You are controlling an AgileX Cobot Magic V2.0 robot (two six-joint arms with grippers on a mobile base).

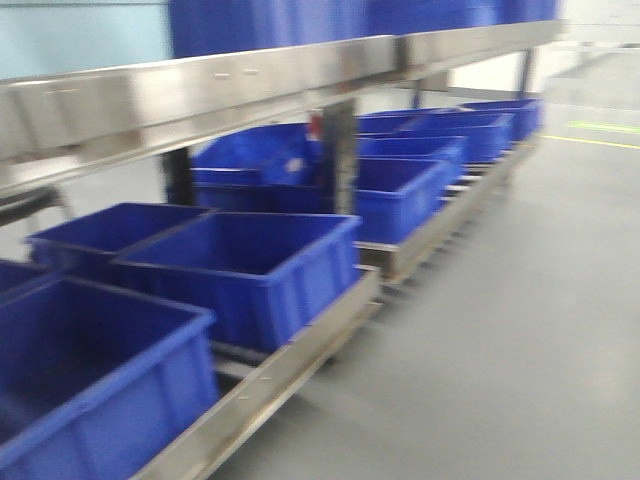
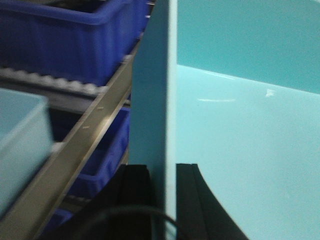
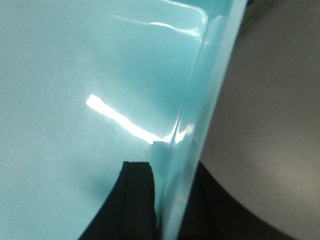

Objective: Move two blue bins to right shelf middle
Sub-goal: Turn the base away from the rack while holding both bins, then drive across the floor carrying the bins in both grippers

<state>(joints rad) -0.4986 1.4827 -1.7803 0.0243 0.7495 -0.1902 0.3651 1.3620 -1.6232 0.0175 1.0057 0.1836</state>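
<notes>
Left wrist cam: my left gripper (image 2: 161, 169) pinches pale-blue plastic bin (image 2: 250, 140) wall; right gripper (image 3: 167, 169) likewise. Front: dark-blue plastic bins (image 1: 250, 265) on steel shelf rack (image 1: 200, 85).

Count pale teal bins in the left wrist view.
2. One pale teal bin in the left gripper; a second bin at the left edge, beside the shelf rail. More may be hidden.

Right tool (image 3: 167, 172) pinches bin (image 3: 75, 75) wall (pale teal).
</notes>
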